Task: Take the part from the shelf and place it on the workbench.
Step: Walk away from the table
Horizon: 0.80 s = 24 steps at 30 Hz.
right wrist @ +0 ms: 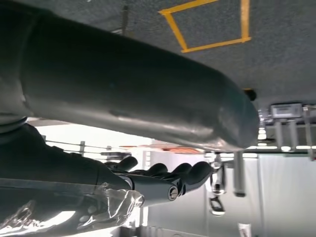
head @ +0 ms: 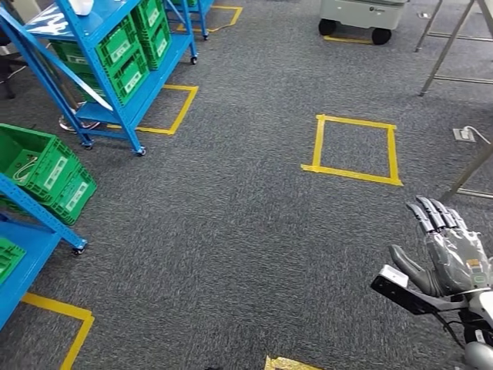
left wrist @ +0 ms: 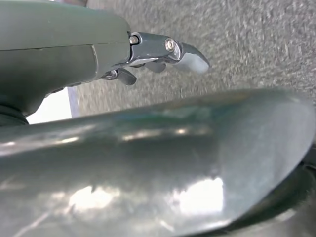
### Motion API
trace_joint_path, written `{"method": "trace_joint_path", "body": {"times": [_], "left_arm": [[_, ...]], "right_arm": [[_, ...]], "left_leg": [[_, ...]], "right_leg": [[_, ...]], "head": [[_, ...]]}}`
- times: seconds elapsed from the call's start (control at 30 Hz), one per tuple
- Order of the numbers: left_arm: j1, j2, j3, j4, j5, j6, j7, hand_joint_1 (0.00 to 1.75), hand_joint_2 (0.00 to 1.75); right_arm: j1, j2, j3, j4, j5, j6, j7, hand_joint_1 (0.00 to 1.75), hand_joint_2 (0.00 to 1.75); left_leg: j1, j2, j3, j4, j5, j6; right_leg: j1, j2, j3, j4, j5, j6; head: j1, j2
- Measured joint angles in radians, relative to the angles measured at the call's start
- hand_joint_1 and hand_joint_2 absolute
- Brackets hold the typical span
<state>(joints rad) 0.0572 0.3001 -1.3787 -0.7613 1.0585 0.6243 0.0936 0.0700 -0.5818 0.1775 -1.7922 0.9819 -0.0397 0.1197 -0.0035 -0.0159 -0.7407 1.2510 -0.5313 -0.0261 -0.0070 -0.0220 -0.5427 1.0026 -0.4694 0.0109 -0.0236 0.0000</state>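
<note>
Two blue metal shelf racks (head: 125,85) holding green plastic crates (head: 125,48) stand to the robot's left across grey carpet (head: 244,231); the part itself cannot be made out, presumably in a crate. The right hand (head: 444,250) is raised at the right, fingers (head: 433,212) extended together, holding nothing. The left hand (left wrist: 156,52) hangs low, its fingers' state unclear. Judging by position, the left arm is nearer the racks, with open carpet between.

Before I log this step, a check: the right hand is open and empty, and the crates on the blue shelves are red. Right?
Not quite. The head view shows the crates on the blue shelves are green, not red. The rest stands: the right hand is open and empty, fingers extended over the grey carpet.
</note>
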Motion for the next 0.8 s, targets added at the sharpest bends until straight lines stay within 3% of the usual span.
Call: {"method": "trace_joint_path", "body": {"times": [0.03, 0.07, 0.1, 0.17, 0.23, 0.3, 0.33, 0.4, 0.43, 0.47, 0.5, 0.53, 0.57, 0.6, 0.67, 0.73, 0.8], "left_arm": [[-0.001, -0.001, -0.001, 0.001, 0.003, -0.001, -0.001, 0.0, 0.0], [-0.001, -0.002, -0.003, 0.001, 0.006, -0.002, -0.003, 0.0, 0.0], [-0.001, -0.002, -0.004, 0.002, 0.008, -0.003, -0.005, 0.0, 0.0], [-0.002, -0.002, -0.007, 0.005, 0.014, -0.003, -0.009, 0.0, 0.0], [-0.006, -0.003, -0.007, 0.007, 0.018, -0.003, -0.012, 0.0, 0.0], [-0.007, -0.003, -0.009, 0.009, 0.02, -0.004, -0.012, 0.0, 0.0], [-0.007, -0.004, -0.011, 0.009, 0.02, -0.004, -0.013, 0.0, 0.0], [-0.006, -0.004, -0.014, 0.01, 0.02, -0.005, -0.013, 0.0, 0.0], [-0.007, -0.004, -0.015, 0.011, 0.02, -0.006, -0.013, 0.0, 0.0], [-0.008, -0.004, -0.016, 0.011, 0.02, -0.006, -0.013, 0.0, 0.0], [-0.009, -0.004, -0.016, 0.012, 0.02, -0.006, -0.013, 0.0, 0.0], [-0.01, -0.004, -0.017, 0.013, 0.02, -0.006, -0.013, 0.0, 0.0], [-0.01, -0.004, -0.018, 0.014, 0.02, -0.007, -0.013, 0.0, 0.0], [-0.01, -0.004, -0.02, 0.014, 0.02, -0.007, -0.013, 0.0, 0.0], [-0.01, -0.004, -0.021, 0.015, 0.02, -0.007, -0.013, 0.0, 0.0], [-0.01, -0.002, -0.022, 0.017, 0.02, -0.007, -0.013, 0.0, 0.0], [-0.007, -0.002, -0.023, 0.018, 0.02, -0.006, -0.013, 0.0, 0.0]], "right_arm": [[0.0, 0.0, 0.001, 0.0, 0.0, 0.0, 0.0, 0.0, 0.0], [-0.001, 0.0, 0.002, 0.0, 0.0, 0.0, 0.0, 0.0, 0.0], [-0.003, 0.0, 0.003, 0.0, 0.0, 0.001, 0.0, 0.0, 0.0], [-0.008, 0.0, 0.005, 0.0, 0.001, 0.001, -0.001, 0.0, 0.0], [-0.012, -0.001, 0.007, 0.0, 0.001, 0.001, -0.001, 0.0, 0.0], [-0.018, -0.002, 0.01, 0.0, 0.001, 0.001, -0.002, 0.0, 0.0], [-0.02, -0.002, 0.012, 0.0, 0.001, 0.001, -0.002, 0.0, 0.0], [-0.023, -0.003, 0.014, 0.0, 0.001, 0.001, -0.003, 0.0, 0.0], [-0.023, -0.004, 0.015, 0.001, 0.001, 0.001, -0.003, 0.0, 0.0], [-0.022, -0.005, 0.016, 0.002, 0.001, 0.001, -0.003, 0.0, 0.0], [-0.02, -0.006, 0.017, 0.003, 0.001, 0.001, -0.003, 0.0, 0.0], [-0.02, -0.006, 0.018, 0.004, 0.001, 0.001, -0.003, 0.0, 0.0], [-0.019, -0.006, 0.019, 0.004, 0.001, 0.001, -0.003, 0.0, 0.0], [-0.019, -0.006, 0.02, 0.005, 0.001, 0.001, -0.003, 0.0, 0.0], [-0.02, -0.006, 0.021, 0.005, 0.001, 0.001, -0.003, 0.0, 0.0], [-0.02, -0.007, 0.022, 0.005, 0.001, 0.001, -0.003, 0.0, 0.0], [-0.021, -0.007, 0.023, 0.005, 0.002, 0.0, -0.003, 0.0, 0.0]], "left_leg": [[0.0, 0.003, -0.01, 0.025, -0.003, 0.0], [0.0, 0.005, 0.001, 0.01, 0.013, 0.002], [-0.001, 0.013, 0.032, -0.042, 0.042, 0.004], [-0.009, 0.067, 0.115, -0.185, 0.094, 0.013], [-0.016, 0.103, 0.156, -0.261, 0.109, 0.024], [-0.017, 0.081, 0.154, -0.269, 0.11, 0.034], [-0.015, 0.068, 0.155, -0.27, 0.111, 0.039], [-0.007, 0.042, 0.157, -0.274, 0.116, 0.049], [-0.005, 0.03, 0.156, -0.274, 0.117, 0.052], [-0.004, 0.016, 0.155, -0.274, 0.118, 0.054], [-0.004, 0.002, 0.154, -0.274, 0.118, 0.055], [-0.004, -0.014, 0.154, -0.273, 0.119, 0.055], [-0.003, -0.029, 0.155, -0.273, 0.12, 0.055], [-0.001, -0.044, 0.156, -0.273, 0.12, 0.054], [0.0, -0.073, 0.157, -0.27, 0.121, 0.047], [0.001, -0.099, 0.149, -0.268, 0.125, 0.035], [0.004, -0.123, 0.139, -0.27, 0.133, 0.021]], "right_leg": [[0.001, -0.016, 0.0, 0.0, -0.001, -0.001], [0.002, -0.03, 0.0, 0.0, -0.001, -0.001], [0.003, -0.043, 0.002, 0.0, -0.002, -0.001], [0.007, -0.067, 0.005, 0.002, -0.007, 0.003], [0.012, -0.09, 0.008, 0.004, -0.012, 0.011], [0.014, -0.114, 0.012, 0.002, -0.016, 0.021], [0.013, -0.107, 0.012, 0.007, -0.023, 0.027], [0.008, -0.053, -0.014, 0.068, -0.061, 0.038], [0.006, -0.017, -0.043, 0.129, -0.092, 0.042], [0.005, 0.004, -0.078, 0.201, -0.123, 0.045], [0.004, 0.014, -0.111, 0.261, -0.143, 0.046], [0.004, 0.017, -0.131, 0.293, -0.146, 0.047], [0.003, 0.019, -0.132, 0.286, -0.129, 0.048], [0.001, 0.025, -0.113, 0.239, -0.095, 0.048], [-0.008, 0.063, -0.048, 0.097, -0.026, 0.05], [-0.013, 0.095, -0.01, 0.017, -0.004, 0.045], [-0.011, 0.083, -0.006, 0.01, -0.003, 0.03]], "head": [[0.0, 0.0], [0.0, 0.0], [0.0, 0.0], [0.0, 0.0], [0.0, 0.0], [0.0, 0.0], [0.0, 0.0], [0.005, 0.0], [0.009, 0.0], [0.011, 0.0], [0.013, 0.0], [0.013, 0.0], [0.013, 0.0], [0.014, 0.0], [0.014, 0.0], [0.014, 0.0], [0.014, 0.0]]}}
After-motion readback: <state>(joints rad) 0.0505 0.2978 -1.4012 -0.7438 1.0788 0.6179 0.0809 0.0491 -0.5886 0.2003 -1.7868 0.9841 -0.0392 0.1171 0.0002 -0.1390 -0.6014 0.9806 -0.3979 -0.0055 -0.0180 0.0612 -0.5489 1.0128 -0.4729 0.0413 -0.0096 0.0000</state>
